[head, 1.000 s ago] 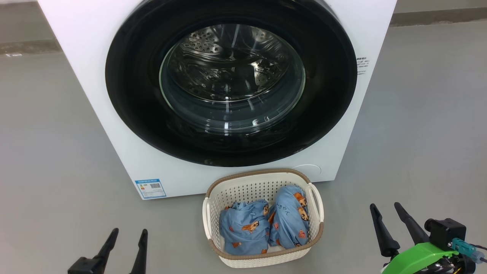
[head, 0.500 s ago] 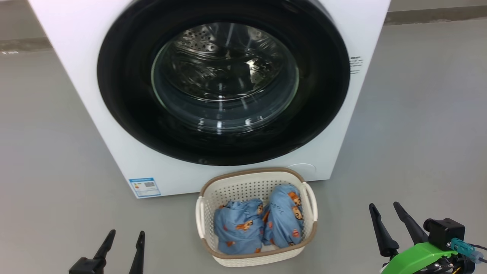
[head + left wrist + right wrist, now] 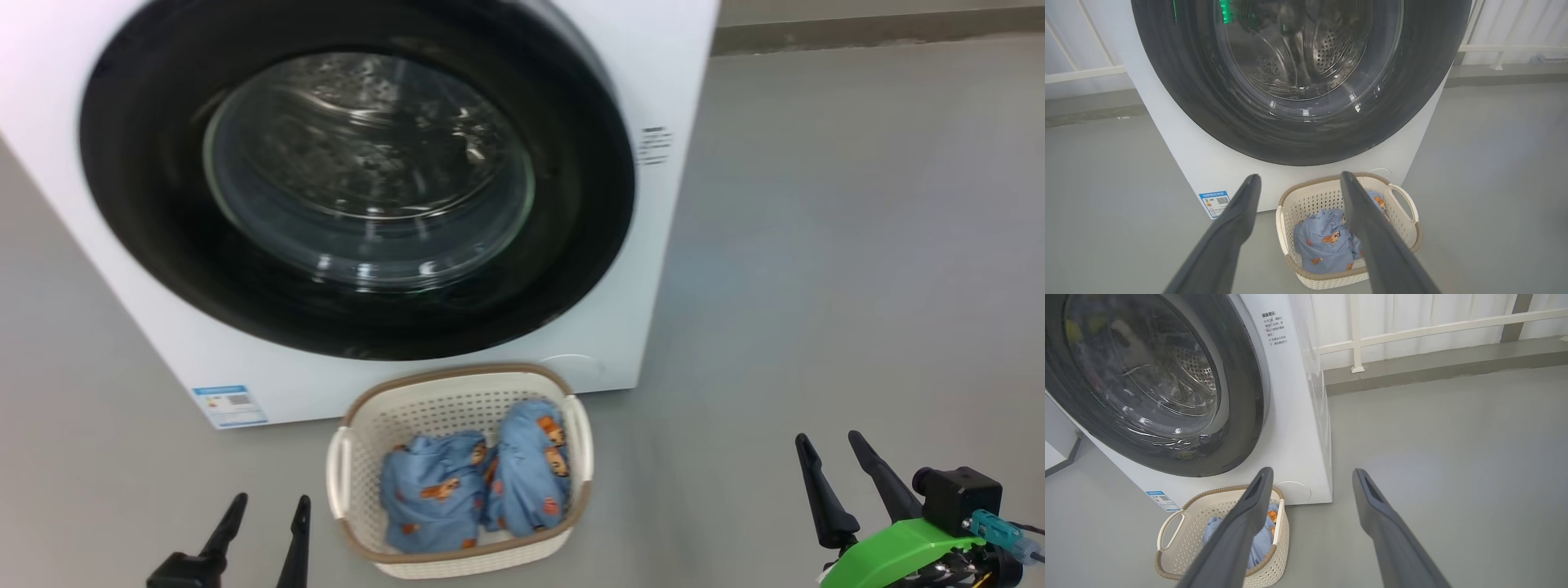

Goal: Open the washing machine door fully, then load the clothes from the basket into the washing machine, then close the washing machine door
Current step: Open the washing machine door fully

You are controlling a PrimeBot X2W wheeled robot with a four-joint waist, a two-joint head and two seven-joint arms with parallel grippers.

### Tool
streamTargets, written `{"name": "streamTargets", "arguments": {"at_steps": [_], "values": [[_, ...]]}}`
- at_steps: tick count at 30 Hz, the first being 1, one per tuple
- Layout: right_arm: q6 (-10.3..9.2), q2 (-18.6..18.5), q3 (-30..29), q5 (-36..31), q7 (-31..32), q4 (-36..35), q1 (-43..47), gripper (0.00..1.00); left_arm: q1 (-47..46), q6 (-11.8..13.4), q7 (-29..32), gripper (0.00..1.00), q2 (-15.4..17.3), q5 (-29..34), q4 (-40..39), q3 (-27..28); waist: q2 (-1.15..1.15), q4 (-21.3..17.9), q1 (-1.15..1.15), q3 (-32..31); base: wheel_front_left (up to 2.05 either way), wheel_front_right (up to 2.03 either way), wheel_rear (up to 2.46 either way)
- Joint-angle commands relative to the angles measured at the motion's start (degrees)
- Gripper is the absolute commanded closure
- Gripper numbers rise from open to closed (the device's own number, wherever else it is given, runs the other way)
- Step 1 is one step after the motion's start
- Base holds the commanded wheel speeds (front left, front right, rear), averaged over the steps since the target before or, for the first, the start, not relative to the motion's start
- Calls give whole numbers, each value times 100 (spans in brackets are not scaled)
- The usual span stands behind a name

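The white washing machine stands ahead, its round black washing machine door closed flush against the front, the steel drum showing through the glass. On the floor before it sits the cream basket with two light blue bear-print clothes inside. My left gripper hangs open low at the left of the basket, and my right gripper is open far to the basket's right. Both are empty. The left wrist view has the basket and clothes beyond my left gripper.
Grey floor spreads to the machine's right and left. A blue label marks the machine's lower front. In the right wrist view a white railing and a grey kerb run behind the machine.
The head camera has turned right, so the machine and basket sit further left in the picture. Both grippers keep their places and stay open.
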Motion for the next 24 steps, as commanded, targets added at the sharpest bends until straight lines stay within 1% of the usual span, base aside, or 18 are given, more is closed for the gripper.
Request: {"name": "streamTargets", "arguments": {"at_steps": [1, 2, 6, 10, 15, 24], "values": [[9, -40, 100, -32, -71, -145, -79, 0, -270, -3, -60, 0, 40, -21, -111, 225, 0, -3, 0, 2, 123, 123, -246], [9, -39, 100, -32, -71, -146, -79, 0, -273, -5, -60, 0, 23, -112, -123, 246, 0, -4, 0, -1, 117, 117, -233], [9, -37, 86, -36, -71, -153, -81, 0, -268, -10, -60, 0, 28, -153, -143, 227, 0, -3, 0, 6, 97, 97, -194], [9, -38, 74, -42, -71, -150, -87, 0, -269, -13, -60, 0, 50, -161, -136, 191, 0, -5, 0, 1, 60, 60, -119], [9, -50, 67, -37, -71, -139, -88, 0, -271, -15, -60, 0, 46, -177, -118, 159, 0, -2, 0, -8, 27, 27, -54], [9, -92, 62, -70, -71, -113, -107, 0, -288, -16, -60, 0, 48, -206, -87, 80, 0, 28, 0, -6, 1, 1, -1]]}}
